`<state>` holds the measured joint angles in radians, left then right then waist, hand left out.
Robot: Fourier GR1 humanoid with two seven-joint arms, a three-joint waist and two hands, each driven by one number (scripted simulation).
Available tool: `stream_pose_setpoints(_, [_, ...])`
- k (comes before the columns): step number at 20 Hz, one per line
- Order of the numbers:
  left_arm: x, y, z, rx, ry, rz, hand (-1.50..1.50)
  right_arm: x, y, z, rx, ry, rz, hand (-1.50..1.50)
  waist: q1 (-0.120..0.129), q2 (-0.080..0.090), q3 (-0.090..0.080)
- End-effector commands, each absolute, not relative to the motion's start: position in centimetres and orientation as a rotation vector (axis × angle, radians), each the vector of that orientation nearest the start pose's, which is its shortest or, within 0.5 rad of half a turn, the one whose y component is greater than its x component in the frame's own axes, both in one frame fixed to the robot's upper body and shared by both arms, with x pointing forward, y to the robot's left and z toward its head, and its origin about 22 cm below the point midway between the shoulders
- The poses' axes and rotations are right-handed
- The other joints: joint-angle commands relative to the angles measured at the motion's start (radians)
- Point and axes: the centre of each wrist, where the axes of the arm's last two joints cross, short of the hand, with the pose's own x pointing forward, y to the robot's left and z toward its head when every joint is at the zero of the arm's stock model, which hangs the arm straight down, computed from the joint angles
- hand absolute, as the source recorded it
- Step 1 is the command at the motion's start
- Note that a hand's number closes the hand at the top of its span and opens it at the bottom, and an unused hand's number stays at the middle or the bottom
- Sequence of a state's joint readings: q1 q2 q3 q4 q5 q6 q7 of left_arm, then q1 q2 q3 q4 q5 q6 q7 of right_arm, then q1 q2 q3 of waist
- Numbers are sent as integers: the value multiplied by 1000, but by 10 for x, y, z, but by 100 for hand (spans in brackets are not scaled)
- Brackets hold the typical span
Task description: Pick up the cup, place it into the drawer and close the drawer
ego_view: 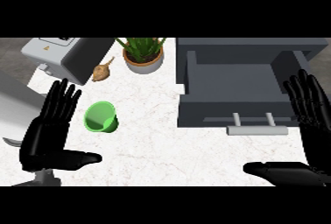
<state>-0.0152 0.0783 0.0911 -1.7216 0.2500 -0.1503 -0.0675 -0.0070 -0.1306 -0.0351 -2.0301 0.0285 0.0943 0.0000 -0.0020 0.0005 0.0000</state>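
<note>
A green cup (pixel 101 117) lies tipped on the white counter, its mouth turned toward the upper left. My left hand (pixel 48 131) is just left of it, open, fingers straight and pointing up, thumb stretched out to the right; it does not touch the cup. A grey drawer (pixel 236 89) stands pulled out at the right, its inside bare, with a light grey handle (pixel 256 129) on its front. My right hand (pixel 309 131) is open beside the drawer's right wall, fingers up, thumb reaching left below the handle.
A potted plant (pixel 143 54) stands at the back, left of the drawer. A brown, root-like thing (pixel 102 71) lies next to a grey appliance (pixel 65 54) at the back left. The counter's left edge runs close behind my left hand.
</note>
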Motion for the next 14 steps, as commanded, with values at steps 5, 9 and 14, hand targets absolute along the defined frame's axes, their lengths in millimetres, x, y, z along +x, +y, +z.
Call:
stream_pose_setpoints(5, [244, 304, 3, -63, -1741, 89, -150, 214, -250, 126, -109, -2040, 229, -150, 0, -1, 0])
stream_pose_setpoints(9, [243, 302, -40, -1, -1716, 75, -150, 250, -250, 119, -99, -2022, 237, -150, 3, 2, -1])
stream_pose_setpoints(14, [256, 317, -62, 65, -1659, 85, -150, 237, -252, 120, -85, -2024, 242, -150, -1, 1, 0])
